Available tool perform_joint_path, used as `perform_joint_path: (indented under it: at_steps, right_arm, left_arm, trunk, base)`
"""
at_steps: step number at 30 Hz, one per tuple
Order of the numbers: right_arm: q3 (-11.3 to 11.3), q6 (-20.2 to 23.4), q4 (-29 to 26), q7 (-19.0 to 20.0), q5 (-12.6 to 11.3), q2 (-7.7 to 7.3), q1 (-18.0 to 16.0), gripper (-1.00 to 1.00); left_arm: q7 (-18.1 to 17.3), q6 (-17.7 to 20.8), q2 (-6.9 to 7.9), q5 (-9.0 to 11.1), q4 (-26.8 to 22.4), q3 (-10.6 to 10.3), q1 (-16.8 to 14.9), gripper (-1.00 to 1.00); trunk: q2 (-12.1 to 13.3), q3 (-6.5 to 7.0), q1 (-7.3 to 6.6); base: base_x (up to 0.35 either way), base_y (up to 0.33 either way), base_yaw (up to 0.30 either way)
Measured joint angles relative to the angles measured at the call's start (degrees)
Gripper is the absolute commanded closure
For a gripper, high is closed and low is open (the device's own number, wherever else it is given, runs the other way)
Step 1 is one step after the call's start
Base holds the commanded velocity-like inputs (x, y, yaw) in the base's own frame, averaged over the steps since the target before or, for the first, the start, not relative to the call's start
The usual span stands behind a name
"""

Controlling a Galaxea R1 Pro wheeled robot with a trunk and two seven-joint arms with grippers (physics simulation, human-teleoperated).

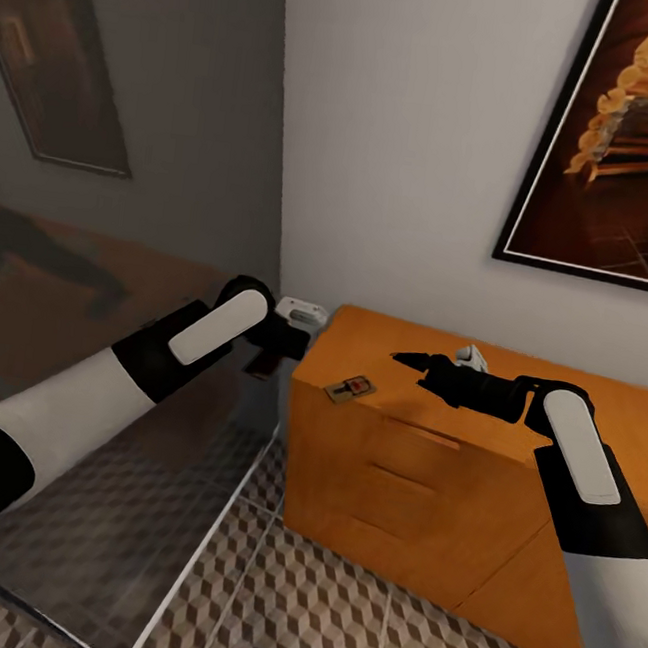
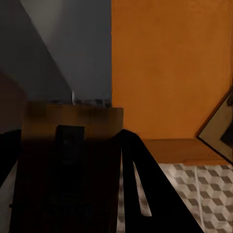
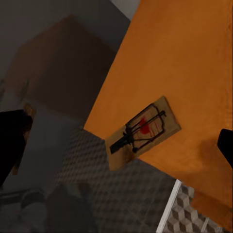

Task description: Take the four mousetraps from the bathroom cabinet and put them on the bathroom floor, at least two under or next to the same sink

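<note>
One mousetrap (image 1: 350, 388) lies flat at cabinet (image 1: 445, 499) top's front-left corner, overhanging edge.

Right gripper (image 1: 409, 358) hovers near it over cabinet top; finger state: cannot tell.

Left gripper (image 1: 273, 350), beside cabinet's left end, seems clamped on brown slab, probably another trap.

No trap visible on bathroom floor (image 1: 332, 607); most of task looks left.

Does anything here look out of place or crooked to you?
One thing: the mousetrap lies askew at the very front corner of the cabinet top, and in the right wrist view one end seems to jut past the edge, so a nudge might tip it onto the floor.
</note>
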Motion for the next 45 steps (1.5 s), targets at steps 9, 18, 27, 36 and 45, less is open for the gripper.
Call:
perform_joint_path:
  at_steps: [9,18,27,36,45]
  right_arm:
    - [0.0,-0.1,0.1,0.0,0.0,0.01,0.1,-1.0]
    - [0.1,-0.2,0.2,0.0,0.2,0.07,0.7,-1.0]
    - [-0.1,0.0,0.0,0.0,0.3,-0.24,0.7,-1.0]
    - [-0.1,0.0,0.0,0.3,0.2,-0.34,0.7,-1.0]
    - [-0.1,0.0,0.0,0.3,0.2,-0.33,0.7,-1.0]
  left_arm:
    - [0.7,0.1,-0.15,0.1,0.0,-0.2,0.0,1.0]
    - [0.7,0.1,-0.04,0.1,-0.2,-0.2,-0.1,1.0]
    - [0.7,0.2,0.11,0.9,-1.4,0.6,-0.1,1.0]
    - [0.7,0.1,2.0,5.7,-6.3,3.3,-0.3,1.0]
    - [0.7,0.0,2.49,6.3,-6.7,3.6,-0.3,1.0]
  trunk:
    - [0.0,0.0,0.0]
    - [0.0,0.0,0.02]
    - [0.0,0.0,0.02]
    - [0.0,0.0,0.05]
    - [0.0,0.0,0.06]
  base:
    - [0.223,-0.261,0.002]
    - [0.06,-0.051,0.0]
    - [0.001,-0.001,0.0]
    - [-0.142,0.0,0.0]
    - [-0.307,0.0,0.0]
